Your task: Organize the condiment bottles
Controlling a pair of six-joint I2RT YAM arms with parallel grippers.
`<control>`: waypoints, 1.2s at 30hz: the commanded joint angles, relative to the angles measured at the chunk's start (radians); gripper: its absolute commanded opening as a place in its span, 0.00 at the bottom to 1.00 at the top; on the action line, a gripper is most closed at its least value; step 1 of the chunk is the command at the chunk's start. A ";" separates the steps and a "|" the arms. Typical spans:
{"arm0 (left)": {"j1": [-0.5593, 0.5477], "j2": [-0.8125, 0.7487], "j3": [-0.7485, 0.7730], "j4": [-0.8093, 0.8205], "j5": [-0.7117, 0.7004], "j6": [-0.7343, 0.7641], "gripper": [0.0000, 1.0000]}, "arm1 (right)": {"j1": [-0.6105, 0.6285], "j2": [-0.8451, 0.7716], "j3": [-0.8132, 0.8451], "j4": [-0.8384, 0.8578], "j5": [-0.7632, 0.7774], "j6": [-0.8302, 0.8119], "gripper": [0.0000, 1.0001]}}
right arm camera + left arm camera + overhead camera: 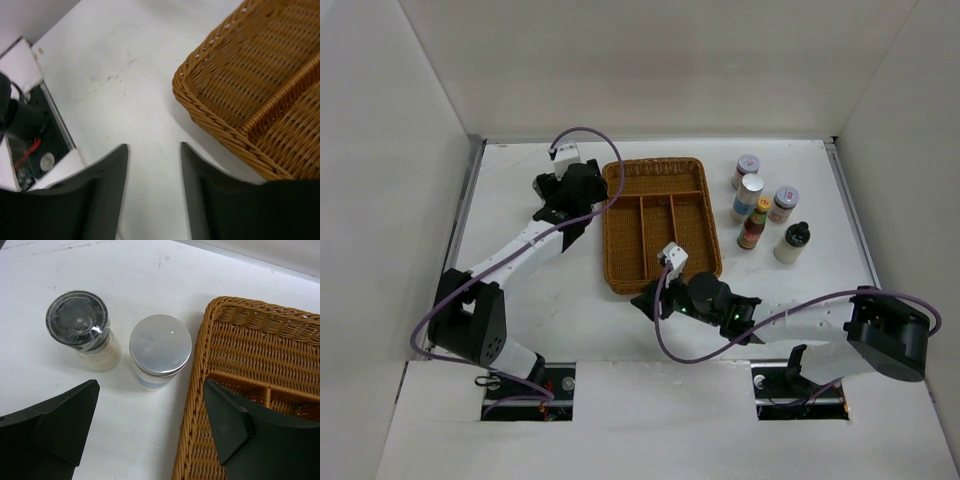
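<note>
- Two dark fingers of the right gripper (154, 147) stand apart with only bare table (125, 65) between them. It hangs nearest the arm bases, just off a corner of the wicker tray (210, 112). The right wrist view cuts off most of that tray.
- Five condiment bottles stand upright in a cluster on the table to the right of the tray, all outside it.
- Nearest of these is the black-capped white bottle (792, 242), with the yellow-capped red sauce bottle (754, 222) just to its left.
- Behind them come the pale-capped jar (785, 204), the tall silver-capped shaker (748, 196) and, farthest, the small shaker (747, 171).
- Their labels show red and other colours from above, but the print is too small to read.
- Farther off, at the tray's far left corner, the left gripper (151, 390) is spread wide and grips nothing.
- In the top view its dark body covers whatever stands beneath it.
- Only the left wrist view shows two more bottles there, on the table beyond the fingertips.
- One is a silver-lidded jar (160, 345), just beside the tray's outer rim. The other is a dark-ringed grinder (77, 320) with pale contents, close on its other side.
- Each lid hides most of its body. A blue band shows under the silver lid, with no writing legible.
</note>
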 commanded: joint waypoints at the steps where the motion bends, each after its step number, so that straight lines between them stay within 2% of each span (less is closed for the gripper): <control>1: 0.016 0.004 0.060 0.024 -0.027 0.017 0.85 | 0.000 -0.036 -0.009 0.098 -0.109 -0.008 0.40; 3: 0.021 0.021 0.070 0.021 -0.024 0.018 0.86 | 0.000 -0.005 0.008 0.087 -0.152 0.003 0.28; 5: 0.021 0.041 0.078 0.023 -0.015 0.021 0.86 | 0.005 0.016 0.022 0.077 -0.160 -0.001 0.28; 6: 0.021 0.055 0.086 0.018 -0.013 0.026 0.86 | 0.010 0.026 0.025 0.075 -0.157 -0.003 0.31; 7: 0.021 0.066 0.095 0.012 -0.019 0.029 0.85 | 0.013 0.032 0.025 0.083 -0.153 -0.003 0.40; 9: 0.019 0.078 0.095 0.021 -0.030 0.041 0.85 | 0.013 0.038 0.024 0.092 -0.152 -0.001 0.63; 11: 0.024 0.100 0.100 0.032 -0.038 0.046 0.86 | 0.013 0.040 0.022 0.095 -0.158 -0.001 0.74; 13: 0.034 0.126 0.112 0.045 -0.031 0.046 0.86 | 0.013 0.041 0.022 0.096 -0.160 -0.003 0.77; 22: 0.071 0.250 0.186 0.130 0.016 0.063 0.83 | 0.017 0.055 0.027 0.095 -0.157 -0.004 0.77; 25: 0.079 0.270 0.186 0.144 0.012 0.066 0.76 | 0.017 0.050 0.022 0.099 -0.152 -0.006 0.77; 32: 0.077 0.250 0.167 0.173 0.004 0.064 0.45 | 0.017 0.024 0.008 0.107 -0.124 0.000 0.76; 36: 0.068 0.181 0.158 0.180 -0.018 0.067 0.39 | -0.001 0.001 -0.010 0.127 -0.100 0.012 0.76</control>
